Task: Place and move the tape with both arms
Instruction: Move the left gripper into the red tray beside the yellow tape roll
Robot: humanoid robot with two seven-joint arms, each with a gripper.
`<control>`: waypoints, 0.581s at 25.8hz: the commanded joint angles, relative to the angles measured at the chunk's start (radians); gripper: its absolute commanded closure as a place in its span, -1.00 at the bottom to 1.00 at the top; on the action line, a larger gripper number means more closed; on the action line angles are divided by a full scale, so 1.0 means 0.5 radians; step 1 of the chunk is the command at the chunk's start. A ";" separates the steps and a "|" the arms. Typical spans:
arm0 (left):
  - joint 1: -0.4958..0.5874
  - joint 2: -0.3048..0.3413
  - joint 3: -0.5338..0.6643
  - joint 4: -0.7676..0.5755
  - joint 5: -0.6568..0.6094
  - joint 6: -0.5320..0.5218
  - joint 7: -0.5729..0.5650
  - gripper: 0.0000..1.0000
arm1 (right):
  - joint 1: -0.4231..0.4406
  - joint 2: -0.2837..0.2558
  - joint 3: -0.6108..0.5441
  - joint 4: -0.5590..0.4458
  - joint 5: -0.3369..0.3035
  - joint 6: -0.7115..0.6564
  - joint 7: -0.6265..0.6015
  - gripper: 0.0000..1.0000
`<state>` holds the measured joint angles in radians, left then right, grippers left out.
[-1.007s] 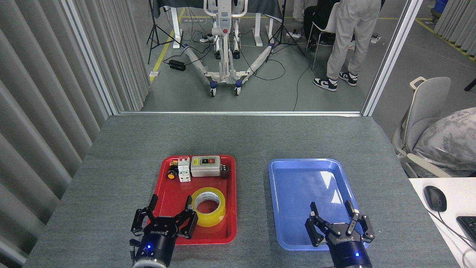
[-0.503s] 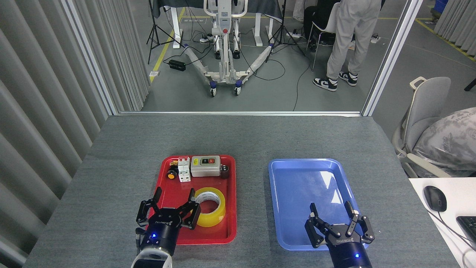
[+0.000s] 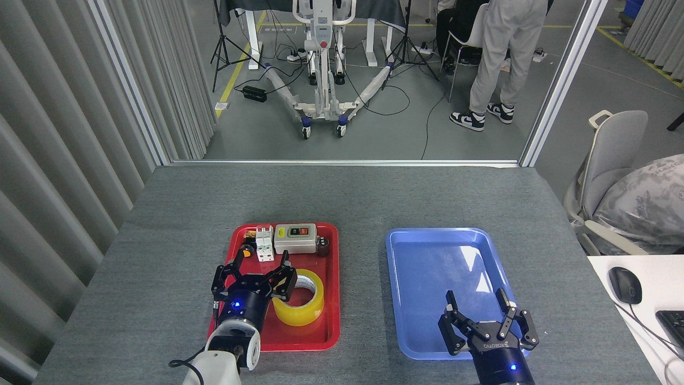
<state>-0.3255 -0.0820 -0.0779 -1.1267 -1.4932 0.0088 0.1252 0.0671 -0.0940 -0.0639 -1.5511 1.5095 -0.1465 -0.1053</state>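
Yellow tape lies flat in the near half of the red tray on the grey desk. The left end effector has moved forward since a second ago and now hangs over the tray, at the tape's left edge, with its fingers spread apart. The right end effector has stayed put over the near end of the blue tray, fingers apart too.
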 commanded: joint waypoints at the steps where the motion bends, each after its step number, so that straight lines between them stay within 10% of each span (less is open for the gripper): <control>1: -0.076 0.001 -0.080 0.118 0.007 0.001 -0.051 -0.99 | 0.001 0.001 0.002 0.001 0.000 0.002 -0.007 -0.99; 9: -0.223 -0.002 -0.090 0.164 0.017 0.010 -0.394 -0.99 | -0.002 -0.011 -0.001 0.001 0.000 -0.001 -0.004 -0.99; 15: -0.392 0.014 -0.077 0.170 0.023 0.013 -1.370 -0.99 | 0.004 -0.015 0.005 -0.002 0.003 -0.001 -0.004 -0.99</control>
<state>-0.4827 -0.0790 -0.1184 -1.0430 -1.4835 0.0151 -0.3365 0.0684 -0.0997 -0.0620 -1.5510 1.5095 -0.1465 -0.1078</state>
